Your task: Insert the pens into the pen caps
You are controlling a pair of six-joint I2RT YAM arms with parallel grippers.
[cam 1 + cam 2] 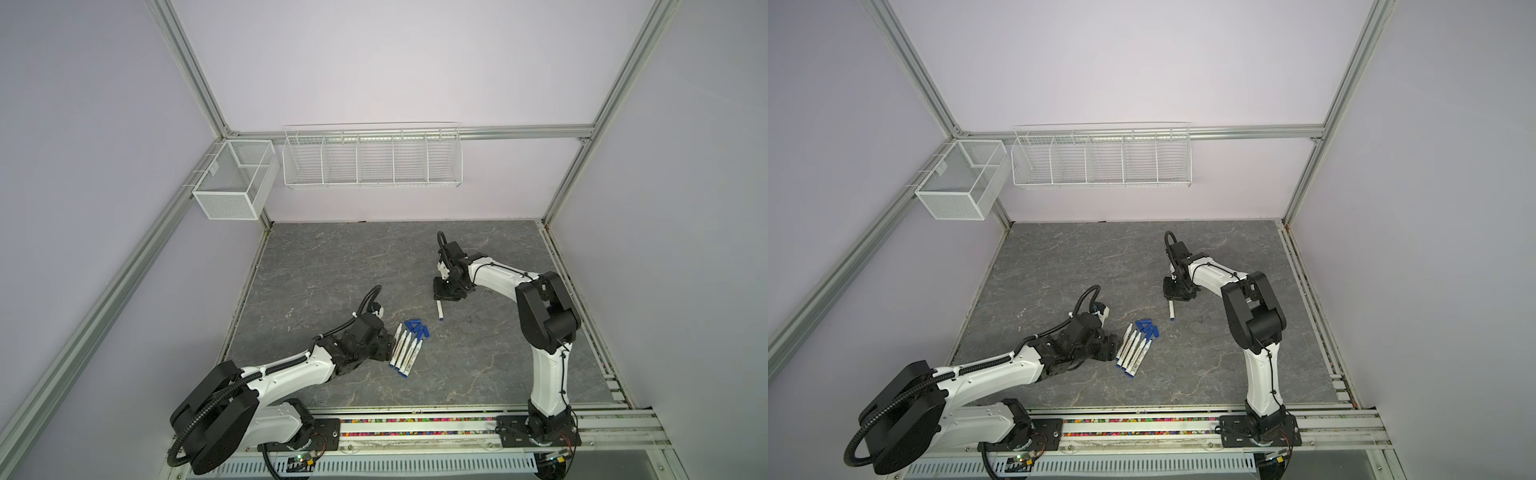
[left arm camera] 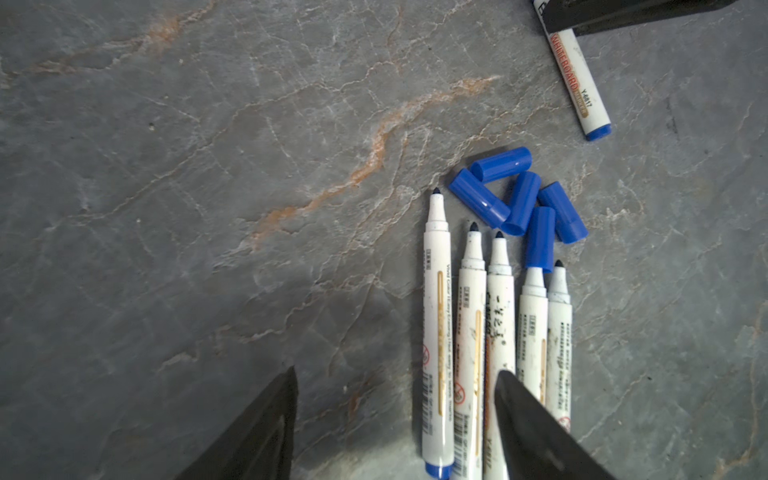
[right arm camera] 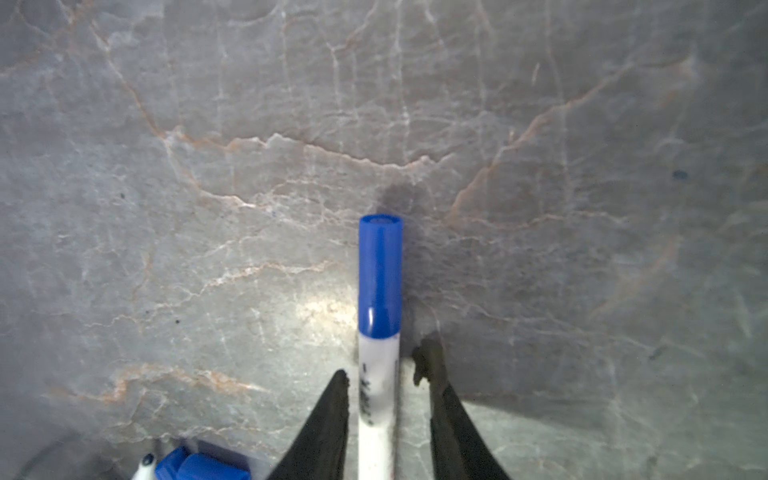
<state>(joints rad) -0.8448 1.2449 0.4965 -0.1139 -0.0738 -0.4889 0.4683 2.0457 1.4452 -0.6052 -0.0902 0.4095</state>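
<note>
Right gripper (image 3: 384, 368): I straddle the capped pen (image 3: 376, 407) with my jaws a little apart. A gap shows beside the barrel, so I judge that I clamp nothing.
Left gripper (image 2: 397, 372): my jaws stand wide and hold nothing, with one finger above the row of pens (image 2: 471, 324).
Capped pen, place: it lies flat on the table (image 1: 332, 266), right of centre in both top views (image 1: 439, 311), with its cap (image 3: 380, 274) seated over the tip.
Uncapped pens: five lie side by side at the lower centre of a top view (image 1: 402, 347), tips bare.
Loose pen caps (image 2: 521, 199): five are heaped just beyond those tips. One touches a tip, and I cannot tell whether it is on.
Handling: these are probably light, stiff, smooth plastic that rolls easily, and the felt tips can smear. I would take a pen at mid-barrel and a cap across its closed half, leaving the mouth free.
Surface: the table is grey, veined, flat and hard, so round things may roll on it.
Room: pale walls and a metal frame. A wire basket (image 1: 372, 162) hangs at upper centre and a mesh basket (image 1: 232, 183) at upper left, both well apart from the work.
</note>
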